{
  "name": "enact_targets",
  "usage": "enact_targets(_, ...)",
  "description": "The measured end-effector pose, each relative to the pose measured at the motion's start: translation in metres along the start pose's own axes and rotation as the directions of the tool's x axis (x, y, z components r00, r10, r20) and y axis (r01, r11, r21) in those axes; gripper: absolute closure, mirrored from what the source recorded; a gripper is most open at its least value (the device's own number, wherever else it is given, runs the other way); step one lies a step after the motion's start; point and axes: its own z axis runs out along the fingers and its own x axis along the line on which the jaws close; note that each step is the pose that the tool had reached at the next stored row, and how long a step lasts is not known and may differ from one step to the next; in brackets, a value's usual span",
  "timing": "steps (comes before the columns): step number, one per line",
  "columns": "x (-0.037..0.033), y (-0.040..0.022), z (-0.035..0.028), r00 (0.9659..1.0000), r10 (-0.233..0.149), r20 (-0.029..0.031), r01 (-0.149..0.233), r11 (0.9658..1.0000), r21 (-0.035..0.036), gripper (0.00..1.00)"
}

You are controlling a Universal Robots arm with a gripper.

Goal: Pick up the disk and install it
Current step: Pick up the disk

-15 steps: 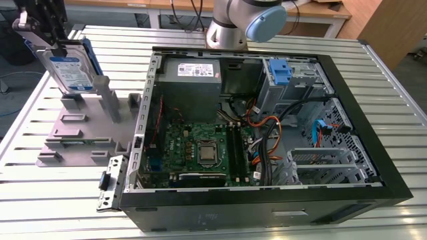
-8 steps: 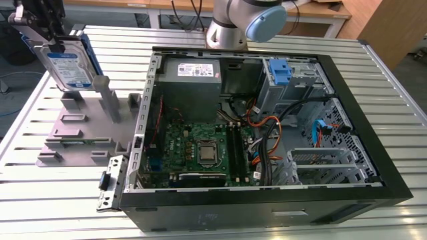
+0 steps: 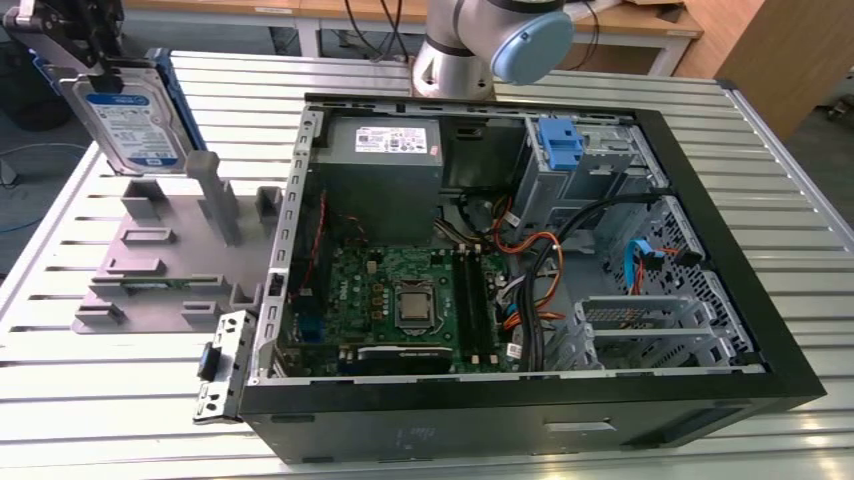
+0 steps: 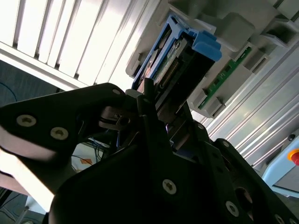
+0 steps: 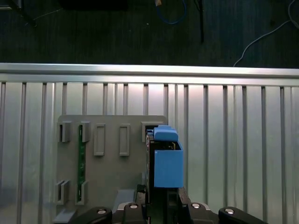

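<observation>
The disk (image 3: 128,120), a silver hard drive with a blue-and-white label in a blue carrier, hangs upright at the exterior view's far left, just above the grey holder block (image 3: 167,255). My gripper (image 3: 96,62) is shut on its top edge. In the second wrist view the disk (image 4: 180,53) runs out from between the dark fingers (image 4: 148,100) of the gripper (image 4: 159,109). The first wrist view looks down the blue carrier of the disk (image 5: 167,163), held by the gripper (image 5: 161,199) over one end of the holder block (image 5: 112,172).
The open computer case (image 3: 747,345) lies to the exterior view's right of the holder, with a motherboard (image 3: 400,300), grey power supply (image 3: 380,150), tall blue latch (image 3: 561,140) and a metal drive cage (image 3: 647,330). A green memory stick (image 5: 81,163) stands in the holder. The table is slatted metal (image 5: 233,140).
</observation>
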Motion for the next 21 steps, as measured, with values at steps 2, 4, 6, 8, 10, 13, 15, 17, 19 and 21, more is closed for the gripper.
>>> enact_targets(2,0.0000,0.0000,-0.0002,1.0000,0.000,0.0002,0.000,1.0000,0.0004,0.65)
enact_targets(4,0.0000,0.0000,-0.0003,1.0000,0.000,0.0002,0.000,1.0000,0.0004,0.65)
enact_targets(6,-0.0001,0.0001,-0.0013,1.0000,0.000,-0.0001,0.000,1.0000,-0.0002,0.65)
enact_targets(8,-0.0002,0.0001,-0.0033,1.0000,0.000,0.0000,0.000,1.0000,0.0000,0.65)
enact_targets(10,-0.0003,0.0002,-0.0064,1.0000,0.000,0.0001,0.000,1.0000,0.0001,0.65)
enact_targets(13,-0.0005,0.0003,-0.0114,1.0000,0.000,0.0000,0.000,1.0000,0.0001,0.65)
enact_targets(15,-0.0005,0.0004,-0.0127,1.0000,0.000,0.0002,0.000,1.0000,0.0004,0.65)
enact_targets(17,-0.0005,0.0004,-0.0129,1.0000,0.000,0.0002,0.000,1.0000,0.0004,0.65)
enact_targets(19,-0.0005,0.0004,-0.0131,1.0000,0.000,0.0001,0.000,1.0000,0.0002,0.65)
enact_targets(21,-0.0005,0.0004,-0.0138,1.0000,0.000,-0.0001,0.000,1.0000,-0.0002,0.65)
